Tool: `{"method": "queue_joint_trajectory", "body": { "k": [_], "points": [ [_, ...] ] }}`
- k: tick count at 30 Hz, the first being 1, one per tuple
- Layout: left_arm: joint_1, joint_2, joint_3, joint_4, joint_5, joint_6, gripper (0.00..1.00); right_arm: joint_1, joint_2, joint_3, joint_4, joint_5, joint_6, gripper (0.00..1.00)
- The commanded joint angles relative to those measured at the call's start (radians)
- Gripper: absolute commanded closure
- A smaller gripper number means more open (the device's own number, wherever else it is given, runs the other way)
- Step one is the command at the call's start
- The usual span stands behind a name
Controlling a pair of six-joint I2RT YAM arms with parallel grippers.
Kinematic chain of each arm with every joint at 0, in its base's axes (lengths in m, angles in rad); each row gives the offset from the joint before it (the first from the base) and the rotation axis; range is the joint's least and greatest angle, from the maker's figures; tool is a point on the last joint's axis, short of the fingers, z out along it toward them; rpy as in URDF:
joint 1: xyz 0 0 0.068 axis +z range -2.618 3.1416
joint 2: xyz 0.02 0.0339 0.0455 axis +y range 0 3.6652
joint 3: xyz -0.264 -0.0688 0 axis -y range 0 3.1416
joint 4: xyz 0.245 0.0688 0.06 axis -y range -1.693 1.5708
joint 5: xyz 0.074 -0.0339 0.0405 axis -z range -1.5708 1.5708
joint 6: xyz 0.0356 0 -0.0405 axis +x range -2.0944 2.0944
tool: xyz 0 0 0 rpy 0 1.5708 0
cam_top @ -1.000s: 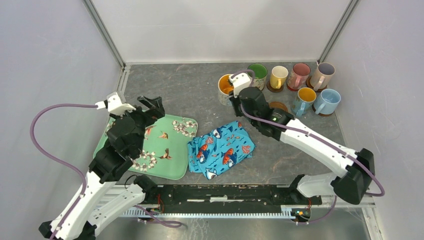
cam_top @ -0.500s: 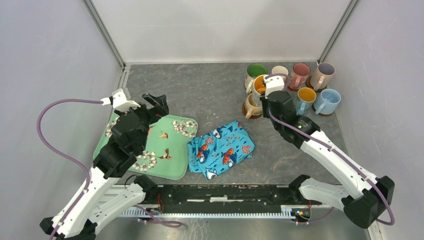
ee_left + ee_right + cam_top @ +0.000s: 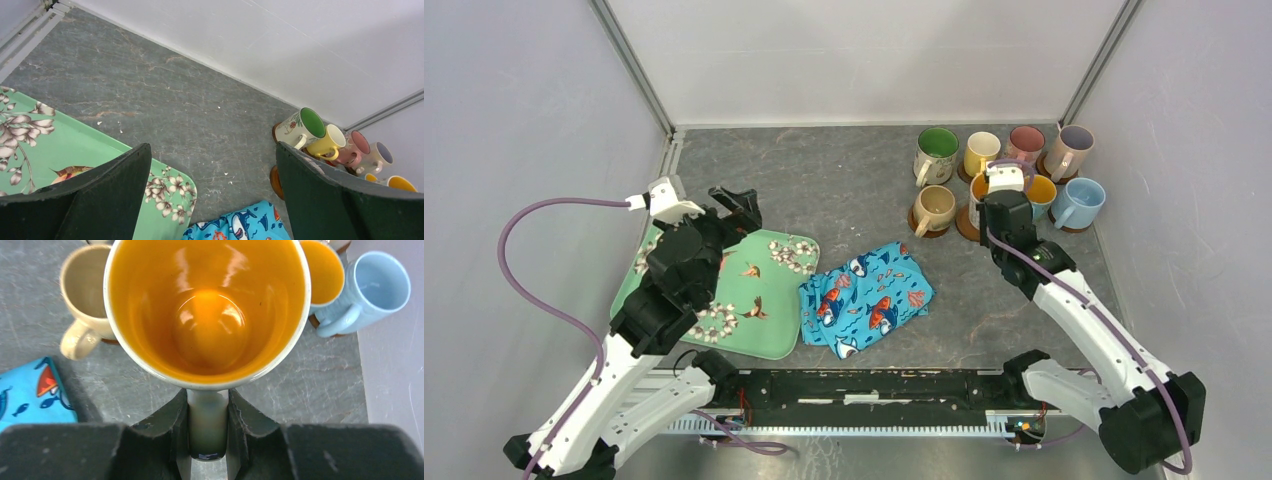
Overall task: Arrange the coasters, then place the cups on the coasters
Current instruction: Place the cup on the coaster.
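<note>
From above, eight cups (image 3: 1025, 145) crowd the far right corner of the tabletop (image 3: 824, 180). Brown coasters (image 3: 921, 224) show only as rims beneath them, too hidden to count. The right jaws are clamped on the orange-lined cup (image 3: 976, 188), just beside the beige cup (image 3: 935, 205). The left jaws stand wide apart, holding nothing, over the far edge of the one green tray (image 3: 764, 300). One fish-print cloth (image 3: 867, 298) lies beside it. Bare tabletop stretches between tray and cups.

The left wrist view shows jaws spread wide and six cups toward the far right corner.

The right wrist view shows jaws pinching the orange-lined cup's handle, with three more cups around it. Whether it rests on a coaster I cannot tell.
</note>
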Motion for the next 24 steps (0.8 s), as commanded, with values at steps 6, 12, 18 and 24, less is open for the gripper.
{"method": "queue_joint_trajectory", "body": {
  "k": [6,12,18,24],
  "points": [
    [-0.001,0.018,0.003,0.04,0.011,-0.016,0.0,-0.084,-0.014,-0.096,0.157,-0.072,0.053,1.0],
    [-0.001,0.017,0.004,0.04,0.007,-0.011,0.0,-0.119,0.023,-0.136,0.202,-0.15,0.087,1.0],
    [-0.001,0.011,0.001,0.035,0.001,-0.009,0.0,-0.135,0.042,-0.169,0.211,-0.183,0.114,1.0],
    [-0.001,0.014,-0.001,0.034,0.002,-0.011,0.0,-0.147,0.038,-0.198,0.218,-0.206,0.133,1.0]
  ]
}}
